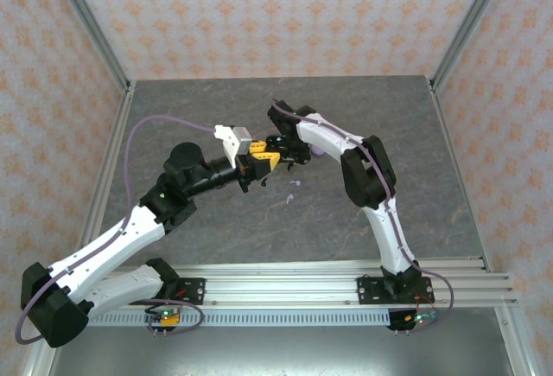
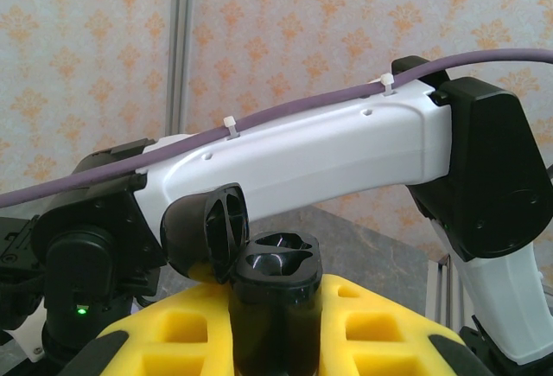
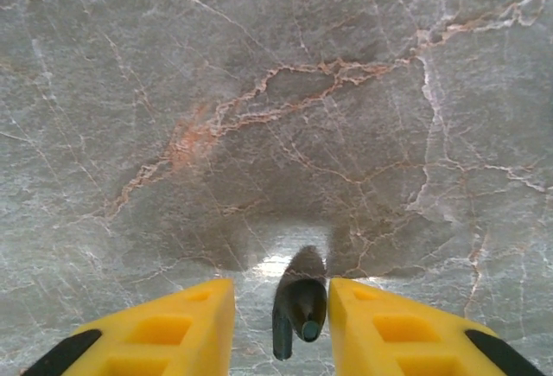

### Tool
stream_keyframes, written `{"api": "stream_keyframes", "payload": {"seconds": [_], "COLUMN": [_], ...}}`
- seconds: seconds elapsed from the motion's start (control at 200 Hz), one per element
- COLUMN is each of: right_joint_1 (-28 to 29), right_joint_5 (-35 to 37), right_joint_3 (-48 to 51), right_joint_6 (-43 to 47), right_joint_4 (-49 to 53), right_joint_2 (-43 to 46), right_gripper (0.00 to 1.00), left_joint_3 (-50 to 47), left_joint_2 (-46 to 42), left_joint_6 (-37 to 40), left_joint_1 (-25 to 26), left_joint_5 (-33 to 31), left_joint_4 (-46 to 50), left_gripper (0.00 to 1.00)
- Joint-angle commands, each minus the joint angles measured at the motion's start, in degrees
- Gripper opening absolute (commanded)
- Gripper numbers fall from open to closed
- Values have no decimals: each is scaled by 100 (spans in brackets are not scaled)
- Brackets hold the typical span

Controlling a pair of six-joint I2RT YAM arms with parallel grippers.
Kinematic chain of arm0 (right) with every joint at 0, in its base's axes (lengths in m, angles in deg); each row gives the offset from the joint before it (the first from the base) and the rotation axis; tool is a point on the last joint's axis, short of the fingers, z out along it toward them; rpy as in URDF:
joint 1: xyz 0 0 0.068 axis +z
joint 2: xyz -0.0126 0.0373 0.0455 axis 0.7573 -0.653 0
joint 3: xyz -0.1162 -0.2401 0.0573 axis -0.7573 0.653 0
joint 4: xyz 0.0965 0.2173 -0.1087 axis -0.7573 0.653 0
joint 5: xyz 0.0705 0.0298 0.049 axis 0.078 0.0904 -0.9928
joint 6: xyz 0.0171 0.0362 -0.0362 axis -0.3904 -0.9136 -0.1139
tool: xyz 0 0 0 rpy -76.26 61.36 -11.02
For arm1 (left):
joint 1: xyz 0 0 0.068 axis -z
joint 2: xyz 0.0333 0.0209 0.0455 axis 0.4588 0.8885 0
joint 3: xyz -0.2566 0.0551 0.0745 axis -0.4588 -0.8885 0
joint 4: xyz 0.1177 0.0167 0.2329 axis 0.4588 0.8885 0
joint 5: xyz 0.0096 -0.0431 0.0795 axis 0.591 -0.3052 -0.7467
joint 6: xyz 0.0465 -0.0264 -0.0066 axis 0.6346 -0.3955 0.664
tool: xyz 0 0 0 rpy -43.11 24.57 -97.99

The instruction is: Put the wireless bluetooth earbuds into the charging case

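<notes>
The left gripper [image 2: 276, 337] has its yellow fingers [image 2: 380, 333] clamped on the body of a black charging case [image 2: 275, 264], one on each side. The case stands upright. Its hinged lid [image 2: 206, 233] is thrown back to the left, and the two hollow seats inside face up (both look vacant, though the dark plastic makes it hard to be sure).

From above, the right gripper [image 3: 281, 296] sits just beside the case, on its right. Its fingers are closed around a black earbud [image 3: 300, 307], which hangs above the marbled grey table [image 3: 259, 91] with its stem pointing down. The right pad touches the bud. Whether the left pad does, I cannot tell.

On the table close to the case, toward the arm bases, lie two pale lilac earbuds [image 1: 294, 184], one just beside the other and both apart from the grippers. Beyond the case on the right, a pale lilac rounded thing [image 1: 318, 150] peeks from behind the right arm's white link [image 2: 328, 160]. That link runs across the view behind the case, with a purple cable [image 2: 302, 104] tied along its top.
</notes>
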Motion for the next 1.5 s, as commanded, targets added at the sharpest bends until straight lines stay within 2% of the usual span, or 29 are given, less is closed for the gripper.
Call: {"api": "stream_keyframes", "payload": {"seconds": [0.0,0.821,1.201,1.497], "right_joint_1": [33,55,51,-87], "right_joint_5": [262,306,382,400], "right_joint_3": [-199,-367,-250,194], "right_joint_6": [-50,380,501,455], "right_joint_4": [304,707,702,239], "right_joint_2": [-185,-557,-459,-56], "right_gripper": [33,24,20,18], "left_joint_3": [121,149,155,168], "left_joint_2": [-20,40,28,26], "left_joint_6": [-45,-98,-97,-79], "left_joint_1": [20,22,20,25], "left_joint_5": [-58,-49,-50,-75], "left_joint_4": [-79,-59,-44,4], "left_gripper": [2,2,2,2]}}
